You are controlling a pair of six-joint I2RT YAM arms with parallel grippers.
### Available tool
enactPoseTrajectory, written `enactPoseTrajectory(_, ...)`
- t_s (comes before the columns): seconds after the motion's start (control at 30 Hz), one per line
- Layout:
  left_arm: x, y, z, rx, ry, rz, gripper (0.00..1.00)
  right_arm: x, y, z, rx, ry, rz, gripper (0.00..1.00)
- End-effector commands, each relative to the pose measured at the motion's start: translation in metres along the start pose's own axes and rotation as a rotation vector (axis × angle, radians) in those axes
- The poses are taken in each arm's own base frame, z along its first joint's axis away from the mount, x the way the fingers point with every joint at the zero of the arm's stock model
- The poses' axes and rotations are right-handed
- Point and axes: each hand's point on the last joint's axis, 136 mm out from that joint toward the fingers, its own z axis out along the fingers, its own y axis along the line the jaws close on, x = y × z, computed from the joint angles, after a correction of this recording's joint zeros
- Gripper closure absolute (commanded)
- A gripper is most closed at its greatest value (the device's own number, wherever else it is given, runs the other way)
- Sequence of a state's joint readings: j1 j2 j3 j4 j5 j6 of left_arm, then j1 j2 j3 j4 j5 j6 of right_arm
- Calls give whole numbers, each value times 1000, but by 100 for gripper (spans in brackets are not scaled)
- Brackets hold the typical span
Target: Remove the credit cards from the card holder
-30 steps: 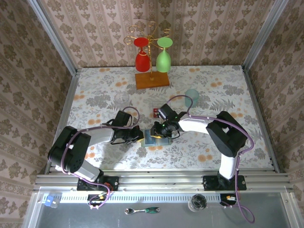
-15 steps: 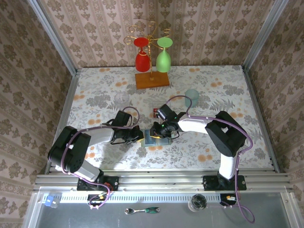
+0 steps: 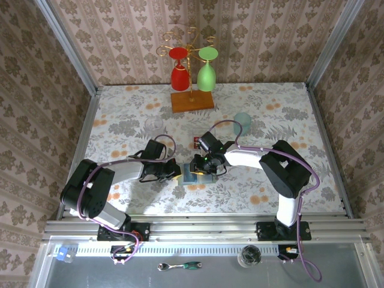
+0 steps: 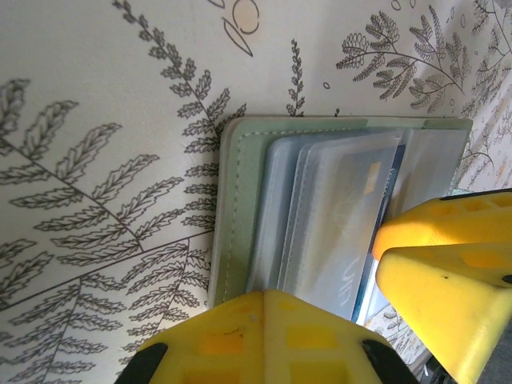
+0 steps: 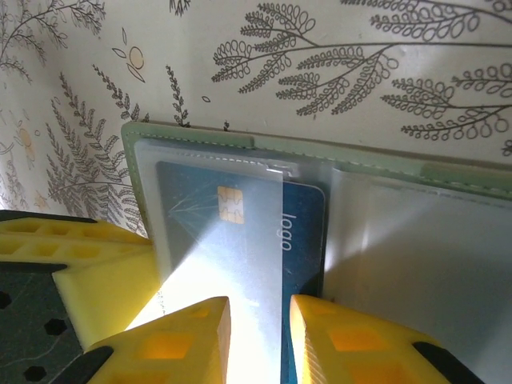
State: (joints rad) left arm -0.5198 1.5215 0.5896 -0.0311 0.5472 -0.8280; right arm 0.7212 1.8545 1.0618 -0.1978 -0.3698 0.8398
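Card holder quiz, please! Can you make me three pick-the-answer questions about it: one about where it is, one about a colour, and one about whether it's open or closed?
1. Where does the card holder lie? A in a far corner; B between the left gripper and the right gripper; C off the near edge.
2. What colour is the card in its clear pocket? A red; B yellow; C blue.
3. How is the card holder? A open flat; B folded shut; C standing on edge.
Answers: 1 B, the top view shows both grippers meeting at it. 2 C, the right wrist view shows it blue, with a gold chip. 3 A, its inner pockets face up.
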Motion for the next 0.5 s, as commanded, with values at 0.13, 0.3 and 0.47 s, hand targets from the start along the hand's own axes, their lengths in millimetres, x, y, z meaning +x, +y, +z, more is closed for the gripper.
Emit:
enactPoseTrajectory(0.13,-1,2,-6,-12,1,10,100,-2,-2,-9,50,-23,-22,72)
enactPoseTrajectory(0.3,-6,-8,-12,3,-20,20,100,-4,5,-15,31,-36,-35,72)
enactPoseTrajectory(0.47,-10,-17,-21,10,-43,34,100,-5,9,-21,16,-48,-40,72)
